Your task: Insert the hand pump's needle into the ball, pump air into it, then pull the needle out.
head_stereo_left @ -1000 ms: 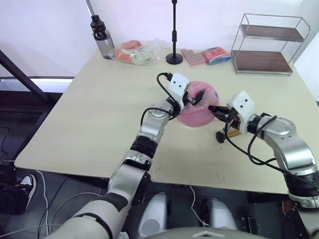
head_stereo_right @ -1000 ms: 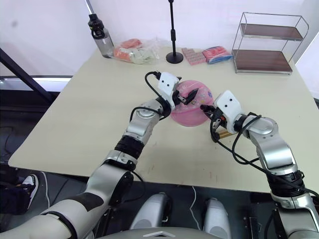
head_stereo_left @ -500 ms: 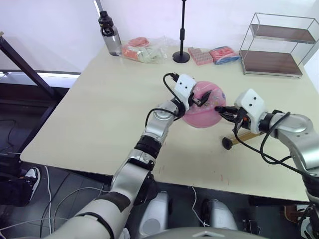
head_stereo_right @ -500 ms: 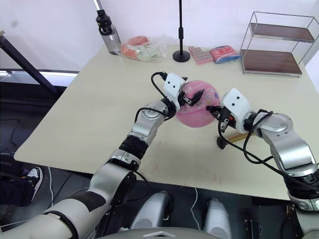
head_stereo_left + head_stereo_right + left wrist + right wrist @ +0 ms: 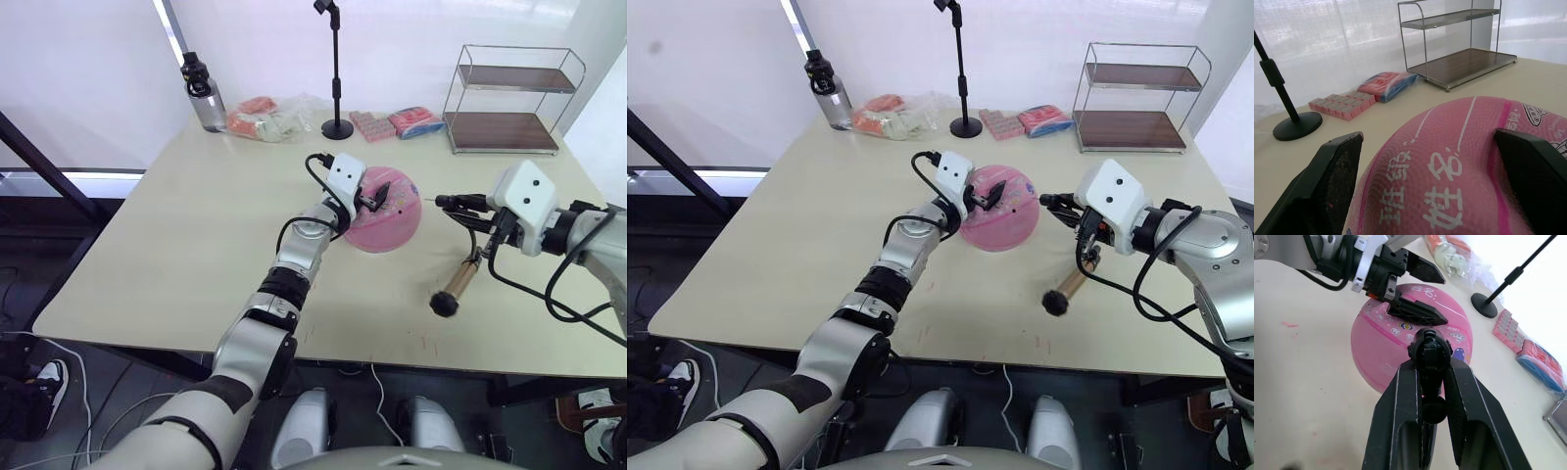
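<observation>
The pink ball (image 5: 384, 209) rests on the desk (image 5: 176, 245), with the left tool (image 5: 380, 193) open against its upper side. The right tool (image 5: 453, 203) hangs beside the ball, apart from it, pinching the needle's black fitting (image 5: 1429, 350). The hand pump (image 5: 458, 284) hangs above the desk under that arm.
</observation>
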